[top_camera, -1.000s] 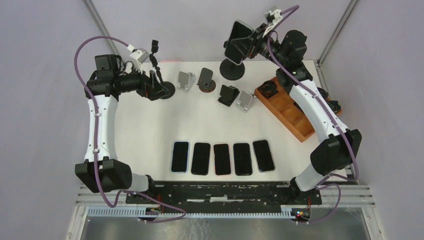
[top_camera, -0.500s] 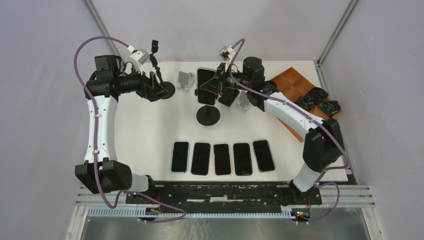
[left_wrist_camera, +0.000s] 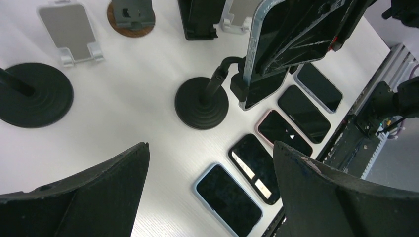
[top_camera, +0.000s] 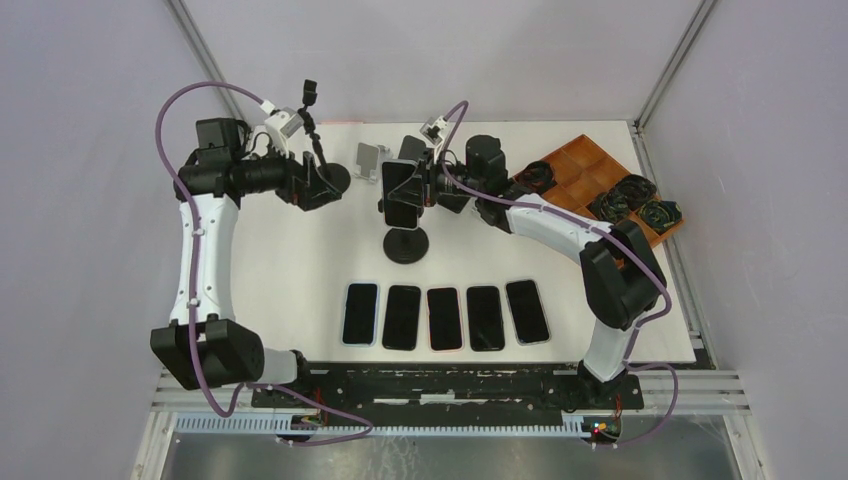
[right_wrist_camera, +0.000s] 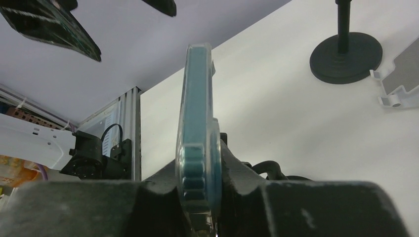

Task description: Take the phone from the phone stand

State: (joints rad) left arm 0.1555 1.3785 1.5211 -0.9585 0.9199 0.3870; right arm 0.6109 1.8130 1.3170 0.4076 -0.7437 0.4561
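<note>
**Lavender-walled cell: judging the pull-off**

White table [top_camera: 300, 270] fills the overhead view. The phone [top_camera: 400, 192] stands upright on the phone stand [top_camera: 405, 245], whose round base appears to rest near the middle of the table, just behind a row of five spare phones [top_camera: 445, 317]. My right gripper [top_camera: 418, 188] is at the phone, reaching in from the right. My left gripper [top_camera: 318, 178] hovers by another black stand [top_camera: 337, 180] at the far left, well apart from the phone.

From the left wrist, that gripper's jaws stand wide with nothing between them. Ahead I see the stand's bent neck rising from its base to a clamp low on the phone's back. The glossy screen tilts toward the camera.

From the right wrist, the phone is edge-on and the jaws are narrow, pinching it across its thickness, face and back. It seems to wear a bluish clear case with a ridged edge.

I judge it a stiff slab of moderate weight. The glass face is fragile, and the case offers more friction than bare glass. The flat faces well above the clamp look the right place to hold. My worry is the stand: if the clamp bites hard, the whole stand may lift with the phone. I would draw it out along the clamp's opening, with the left arm free to pin the base.
</note>
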